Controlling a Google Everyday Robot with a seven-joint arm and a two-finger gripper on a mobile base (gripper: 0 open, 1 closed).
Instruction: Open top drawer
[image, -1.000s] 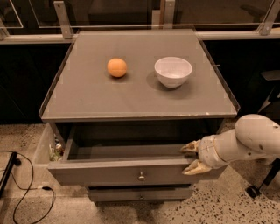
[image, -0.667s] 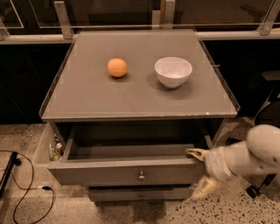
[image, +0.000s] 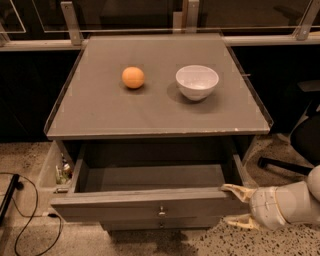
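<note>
Standing pulled out, the top drawer (image: 125, 205) has the gripper (image: 236, 205), fingers spread, at its right end.

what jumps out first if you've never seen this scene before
The top drawer stands pulled well out beneath the grey cabinet top, its deep box open to view. The gripper sits low at the right end of the drawer front, fingers apart. On the cabinet top, an orange lies left of a white bowl.
</note>
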